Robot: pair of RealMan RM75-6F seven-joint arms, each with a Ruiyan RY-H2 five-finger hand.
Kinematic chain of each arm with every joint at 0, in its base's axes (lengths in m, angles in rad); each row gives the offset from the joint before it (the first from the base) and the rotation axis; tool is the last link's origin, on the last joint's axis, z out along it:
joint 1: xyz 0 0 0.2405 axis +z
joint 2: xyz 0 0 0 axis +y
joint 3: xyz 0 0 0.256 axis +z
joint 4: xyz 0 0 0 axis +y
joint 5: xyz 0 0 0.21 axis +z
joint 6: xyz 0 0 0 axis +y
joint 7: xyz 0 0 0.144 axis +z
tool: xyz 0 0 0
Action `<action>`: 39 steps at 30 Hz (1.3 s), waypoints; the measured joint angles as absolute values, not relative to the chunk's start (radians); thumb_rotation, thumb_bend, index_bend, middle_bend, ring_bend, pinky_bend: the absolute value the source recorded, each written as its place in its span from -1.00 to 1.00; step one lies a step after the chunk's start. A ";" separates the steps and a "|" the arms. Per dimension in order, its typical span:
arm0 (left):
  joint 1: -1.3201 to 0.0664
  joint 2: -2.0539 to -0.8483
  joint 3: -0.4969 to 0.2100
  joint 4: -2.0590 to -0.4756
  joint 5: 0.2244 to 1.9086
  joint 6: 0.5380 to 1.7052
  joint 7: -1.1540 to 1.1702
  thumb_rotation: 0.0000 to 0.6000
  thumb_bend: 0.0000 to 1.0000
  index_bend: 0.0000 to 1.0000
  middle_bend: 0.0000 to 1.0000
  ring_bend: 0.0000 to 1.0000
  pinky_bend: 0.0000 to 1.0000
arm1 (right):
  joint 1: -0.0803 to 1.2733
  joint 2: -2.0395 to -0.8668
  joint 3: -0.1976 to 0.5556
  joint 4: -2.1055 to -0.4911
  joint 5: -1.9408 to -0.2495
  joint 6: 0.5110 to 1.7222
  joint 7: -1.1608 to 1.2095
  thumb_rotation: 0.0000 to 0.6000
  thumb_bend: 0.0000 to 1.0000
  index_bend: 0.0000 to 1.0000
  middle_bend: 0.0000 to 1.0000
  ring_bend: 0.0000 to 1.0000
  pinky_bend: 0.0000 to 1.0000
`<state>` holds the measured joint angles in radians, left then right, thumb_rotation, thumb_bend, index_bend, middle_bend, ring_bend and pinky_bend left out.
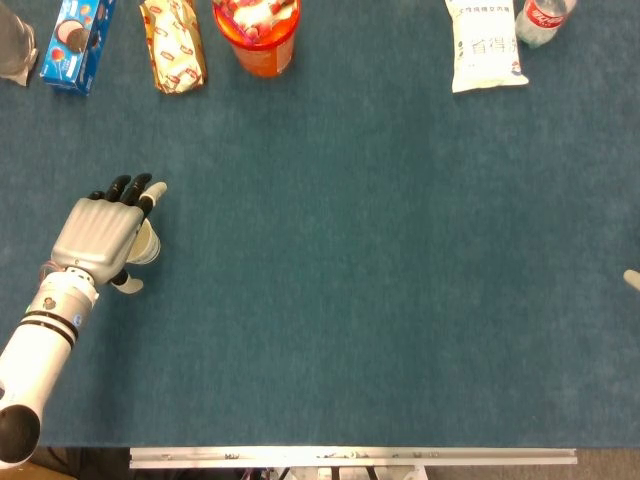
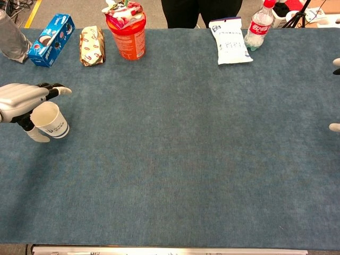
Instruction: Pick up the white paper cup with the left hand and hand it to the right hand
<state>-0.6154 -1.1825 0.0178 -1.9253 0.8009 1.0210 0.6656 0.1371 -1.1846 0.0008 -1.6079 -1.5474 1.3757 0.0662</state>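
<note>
The white paper cup [image 2: 51, 120] stands upright at the table's left side, its mouth open upward. My left hand [image 2: 21, 97] hovers at it: the straight fingers [image 2: 54, 89] reach past the cup's far side and the thumb [image 2: 37, 136] lies at its near side. I see no firm grip. In the head view the left hand [image 1: 98, 237] covers most of the cup [image 1: 148, 246]. Of my right hand [image 2: 335, 127] only two pale fingertips show at the right edge, far apart, with nothing between them; one tip shows in the head view [image 1: 632, 279].
Along the far edge lie a blue cookie box [image 2: 51, 39], a wrapped snack [image 2: 92, 45], an orange tub [image 2: 127, 33], a white packet [image 2: 229, 42] and a bottle [image 2: 260, 24]. A grey bag-covered container stands far left. The blue cloth [image 2: 186, 149] stretches between the hands.
</note>
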 measured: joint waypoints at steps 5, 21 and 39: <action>-0.625 -1.185 0.021 -1.925 0.788 1.030 0.659 1.00 -1.00 -0.73 -0.99 -0.96 -0.47 | 0.138 -1.185 0.000 -1.608 -1.547 1.374 0.066 1.00 -1.00 -0.73 -0.57 -0.54 -0.35; -0.637 -1.190 0.036 -1.925 0.783 1.048 0.646 1.00 -1.00 -0.53 -0.75 -0.69 -0.18 | 0.139 -1.189 -0.002 -1.606 -1.546 1.369 0.067 1.00 -1.00 -0.73 -0.57 -0.54 -0.35; -0.626 -1.203 0.039 -1.909 0.824 1.062 0.594 1.00 -1.00 -0.38 -0.53 -0.45 0.07 | 0.140 -1.192 -0.004 -1.604 -1.543 1.362 0.069 1.00 -1.00 -0.73 -0.57 -0.54 -0.35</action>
<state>-0.6259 -1.2026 0.0389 -1.9087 0.8237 1.0621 0.5942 0.1403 -1.1921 -0.0037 -1.6040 -1.5429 1.3623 0.0695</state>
